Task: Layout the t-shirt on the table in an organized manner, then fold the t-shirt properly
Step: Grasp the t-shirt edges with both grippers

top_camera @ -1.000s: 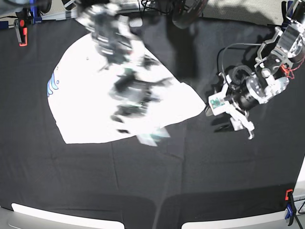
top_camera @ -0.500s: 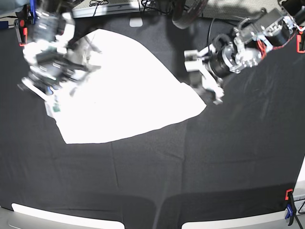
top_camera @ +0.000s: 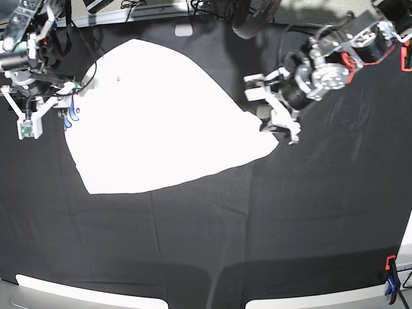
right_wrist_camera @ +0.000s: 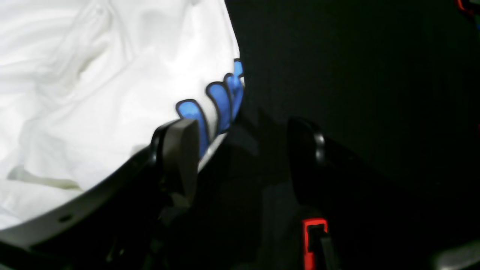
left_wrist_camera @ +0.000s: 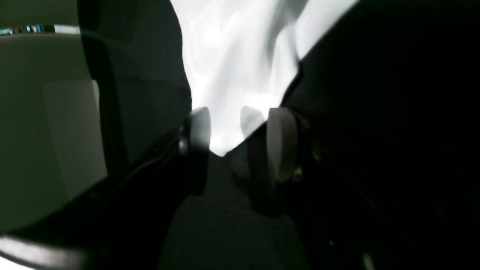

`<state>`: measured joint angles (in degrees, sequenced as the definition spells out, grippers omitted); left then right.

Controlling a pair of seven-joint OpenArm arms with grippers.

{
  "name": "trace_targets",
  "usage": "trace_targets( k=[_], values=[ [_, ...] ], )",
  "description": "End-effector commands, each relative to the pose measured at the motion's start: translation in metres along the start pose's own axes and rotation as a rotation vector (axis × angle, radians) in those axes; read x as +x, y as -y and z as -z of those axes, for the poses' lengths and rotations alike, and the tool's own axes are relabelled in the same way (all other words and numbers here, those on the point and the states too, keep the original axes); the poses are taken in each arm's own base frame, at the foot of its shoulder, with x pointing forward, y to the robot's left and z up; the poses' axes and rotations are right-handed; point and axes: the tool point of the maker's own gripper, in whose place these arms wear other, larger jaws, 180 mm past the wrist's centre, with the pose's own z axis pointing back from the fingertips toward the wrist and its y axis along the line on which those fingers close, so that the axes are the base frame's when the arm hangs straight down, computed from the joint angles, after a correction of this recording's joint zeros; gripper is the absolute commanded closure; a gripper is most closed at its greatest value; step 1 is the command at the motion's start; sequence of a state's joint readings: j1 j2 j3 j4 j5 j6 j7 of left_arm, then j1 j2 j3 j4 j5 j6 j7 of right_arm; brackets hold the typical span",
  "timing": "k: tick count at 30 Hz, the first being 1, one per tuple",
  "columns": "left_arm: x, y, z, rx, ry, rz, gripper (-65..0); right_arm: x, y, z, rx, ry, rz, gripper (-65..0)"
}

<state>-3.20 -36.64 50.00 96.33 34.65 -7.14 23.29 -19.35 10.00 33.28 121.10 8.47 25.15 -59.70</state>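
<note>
The t-shirt [top_camera: 161, 122] lay plain side up on the table [top_camera: 270, 238], a rough fan of white cloth toward the far left of the black surface in the base view. Its long axis ran from the blue lettering [right_wrist_camera: 210, 101] peeking out at one edge across to a pointed corner at the other. Each end had an arm beside it.

At the pointed corner, the left gripper [left_wrist_camera: 234, 133] straddled the tip of the cloth, with the white point running between its partly parted pads [left_wrist_camera: 279, 142]. Whether they had pinched the fabric could not be told; the cloth looked flat on the table there.

At the lettered edge, the right gripper [right_wrist_camera: 243, 157] stood wide open and held nothing. The hem sat just beside one finger, and the gap between the jaws lay over bare black cloth.

Judged from this, the left arm was the better placed, already over its corner. The right one would have needed to shift sideways toward the shirt before closing on the hem.
</note>
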Motion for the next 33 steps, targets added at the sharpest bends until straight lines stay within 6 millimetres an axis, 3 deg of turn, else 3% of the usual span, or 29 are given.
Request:
trace_targets(
  k=[1,7,13,15,17,20,23,27,30,33],
  values=[
    [0.002,-0.014,0.001,0.035,0.005,0.005,-23.2,0.010,0.003,-0.005,-0.004,0.034,-0.008,-35.6],
    [0.002,-0.001,0.009,-0.024,-0.019,0.012,-23.2,0.010,0.003,-0.005,0.001,0.035,-0.015,-35.6],
    [-0.060,0.020,0.027,-0.091,-0.207,0.034,-23.2,0.017,0.003,-0.011,-0.007,0.055,-0.026,-35.6],
    [-0.066,0.025,0.029,-0.100,-0.211,0.058,-23.2,0.022,0.000,-0.014,0.005,0.076,-0.024,-35.6],
    [-0.058,0.024,0.029,-0.094,-0.176,0.069,-23.2,0.027,-0.005,-0.016,0.028,0.097,-0.017,-35.6],
    [-0.027,0.016,0.030,-0.072,-0.045,0.064,-23.2,0.029,-0.010,-0.016,0.055,0.110,-0.016,-35.6],
    [0.002,0.009,0.035,-0.052,0.039,0.031,-23.2,0.027,-0.011,-0.016,0.062,0.098,-0.034,-35.6],
    [0.025,0.008,0.042,-0.053,0.086,-0.042,-21.5,0.021,-0.012,-0.016,0.066,0.065,-0.044,-35.6],
    [0.030,0.007,0.043,-0.050,0.093,-0.048,-14.0,0.021,-0.014,-0.016,0.074,0.068,-0.038,-35.6],
    [0.023,0.007,0.043,-0.050,0.055,-0.047,0.0,0.023,-0.025,-0.017,0.138,0.080,-0.026,-35.6]
  ],
)
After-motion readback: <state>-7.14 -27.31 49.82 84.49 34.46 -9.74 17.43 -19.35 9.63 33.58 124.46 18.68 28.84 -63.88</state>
